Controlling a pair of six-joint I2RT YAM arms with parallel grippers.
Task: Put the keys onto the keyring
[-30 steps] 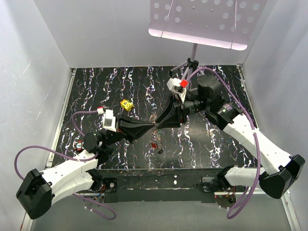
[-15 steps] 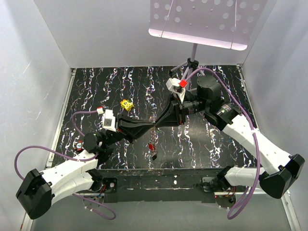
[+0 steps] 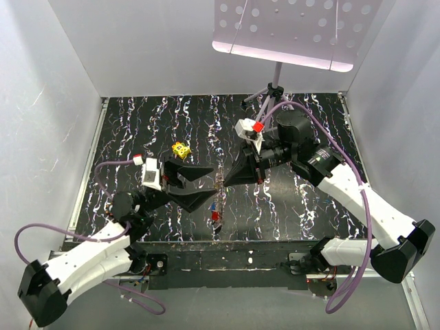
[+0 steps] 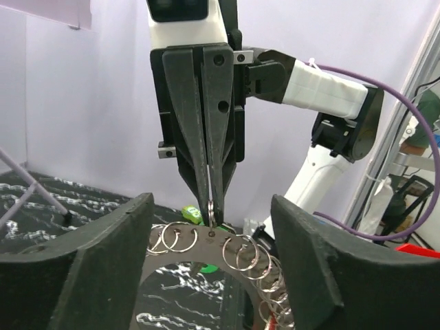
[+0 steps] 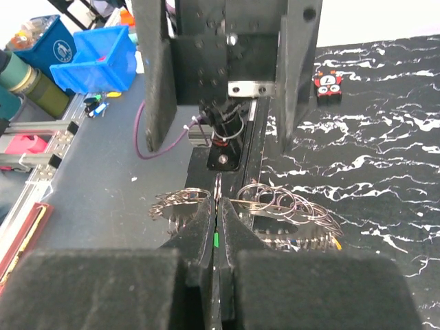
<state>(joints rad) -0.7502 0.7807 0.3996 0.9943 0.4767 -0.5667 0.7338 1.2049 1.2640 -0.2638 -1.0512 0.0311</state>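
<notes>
The right gripper (image 5: 217, 210) is found closed, its two fingers (image 5: 196, 237) pressed together with only a hairline gap between them. The keyring (image 5: 217, 187) is pinched edge-on at their tips. A bunch of small split rings (image 4: 242, 253) is seen in both wrist views, strung out to either side of the pinching fingertips and just below them. In the overhead view the keys (image 3: 214, 212) are noted hanging just beneath the right fingertips, and a blue head and a red head can be made out. Whether each key is threaded on the ring cannot be told.

The left gripper (image 3: 216, 182) is found spread wide, with nothing held. Its fingers (image 4: 103, 265) are placed one on each side of the closed right fingertips. The pinched ring thus lies in the gap between them, apart from both pads.

A yellow block (image 3: 181, 149) is recorded on the black marbled table (image 3: 137, 117), beyond the left fingers and well apart from the ring. A grey tripod stand (image 3: 271, 93) is set behind the right gripper at the far edge. In the right wrist view a small red-and-black figure (image 5: 328, 81) is noted on the table, near one of the left fingers
</notes>
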